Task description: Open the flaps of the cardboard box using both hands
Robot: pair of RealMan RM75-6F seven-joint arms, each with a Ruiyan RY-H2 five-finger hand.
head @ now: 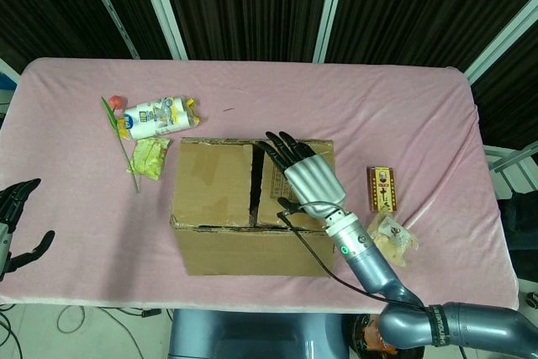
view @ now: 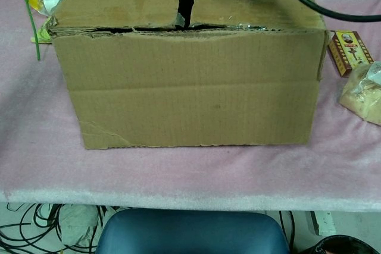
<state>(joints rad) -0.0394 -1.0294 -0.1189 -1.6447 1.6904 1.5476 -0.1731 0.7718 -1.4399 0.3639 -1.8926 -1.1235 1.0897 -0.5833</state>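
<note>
The brown corrugated cardboard box (head: 254, 206) sits in the middle of the pink-covered worktop (head: 403, 115), its two top flaps lying flat with a dark slit between them running from twelve to six o'clock. Neither flap is lifted yet, so the job looks to be at its opening step: getting the hands into place.

The right hand (head: 304, 174) is spread flat above the right-hand flap (head: 296, 182), fingers apart and pointing towards eleven o'clock, the tips reaching close to the slit. It has hold of nothing; whether the palm actually rests on the cardboard or hovers just over it I cannot say from up here. In the chest view only a dark bit of it and its black cable (view: 321, 10) cross the box top.

The left hand (head: 15, 220) is well off at nine o'clock, at the worktop's edge, fingers loosely apart and empty, nowhere near the left-hand flap (head: 213, 182).

Next, I'd judge, the right fingertips need to hook into the slit and catch the flap's inner edge, while the left hand comes across to do the same on its side, so both flaps can swing outward together.

At the box's three o'clock lie a small red-and-yellow printed carton (head: 382, 188) and a crumpled clear plastic bag (head: 392, 237).
</note>
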